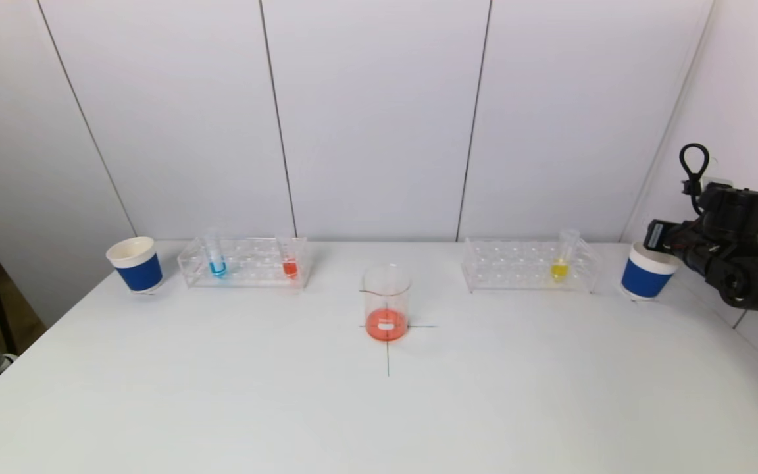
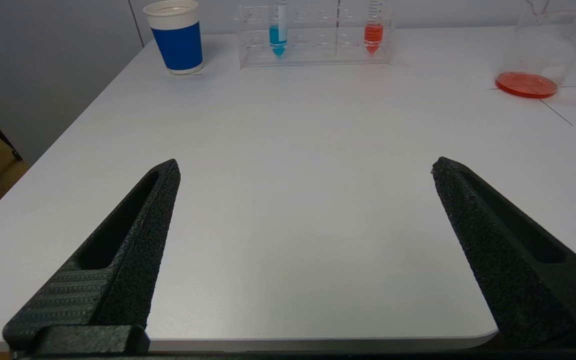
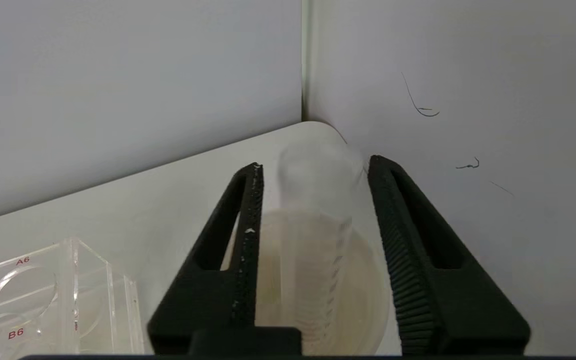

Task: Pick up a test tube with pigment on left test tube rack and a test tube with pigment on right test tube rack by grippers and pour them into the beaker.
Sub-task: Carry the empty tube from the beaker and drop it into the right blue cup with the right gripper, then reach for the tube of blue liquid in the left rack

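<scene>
A glass beaker (image 1: 386, 303) with orange-red liquid stands at the table's middle. The left rack (image 1: 245, 263) holds a blue tube (image 1: 216, 257) and a red tube (image 1: 289, 260). The right rack (image 1: 529, 265) holds a yellow tube (image 1: 562, 260). My right gripper (image 1: 652, 236) hovers over the right blue cup (image 1: 647, 271). In the right wrist view an empty clear tube (image 3: 318, 210) stands between the right gripper's (image 3: 313, 167) fingers, which are slightly wider than it, above the cup's mouth (image 3: 373, 280). My left gripper (image 2: 304, 167) is open and empty over the table's near left edge.
A second blue cup (image 1: 135, 264) stands left of the left rack. The wall corner is close behind the right gripper. A black cross marks the table under the beaker.
</scene>
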